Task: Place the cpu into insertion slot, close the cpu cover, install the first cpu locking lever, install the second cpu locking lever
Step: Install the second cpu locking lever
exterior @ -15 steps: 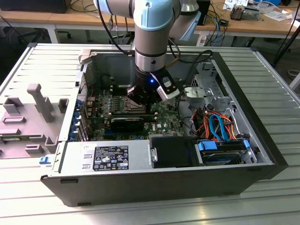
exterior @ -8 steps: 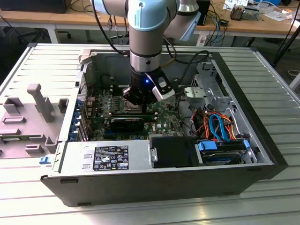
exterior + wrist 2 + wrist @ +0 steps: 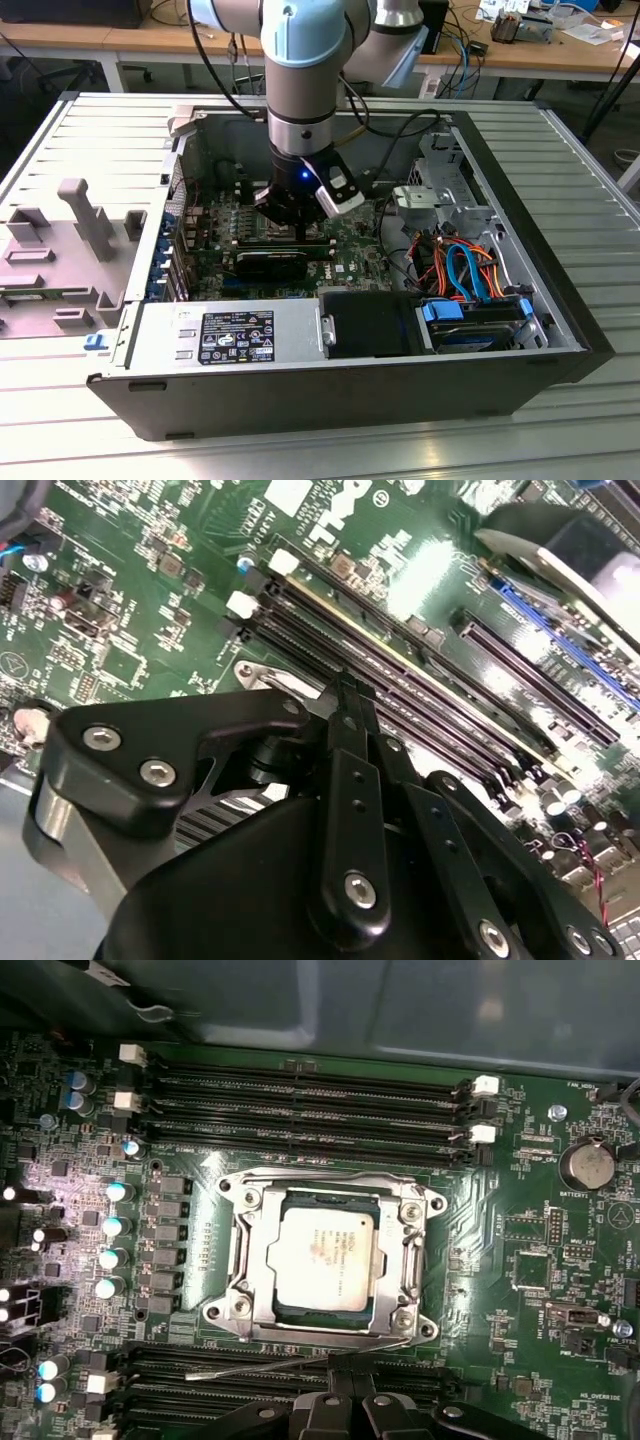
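Note:
In the first wrist view the cpu (image 3: 325,1257) lies flat in the insertion slot (image 3: 262,1305), its silver top showing through the window of the cpu cover (image 3: 250,1260), which is folded down over it. One thin locking lever (image 3: 250,1368) runs along the socket edge nearest my gripper (image 3: 350,1385) and sticks out past the socket corner. My gripper's black fingertips (image 3: 333,1392) are pressed together right at this lever. Another lever (image 3: 330,1176) lies along the far edge. In the exterior view my gripper (image 3: 300,228) is lowered into the computer case (image 3: 300,390) over the motherboard.
Long black memory slots (image 3: 300,1110) run on both sides of the socket. Capacitors (image 3: 115,1225) stand in a row beside it. The case holds a drive bay with blue latches, a flat black cover and loose cables (image 3: 455,265) towards the exterior view's right.

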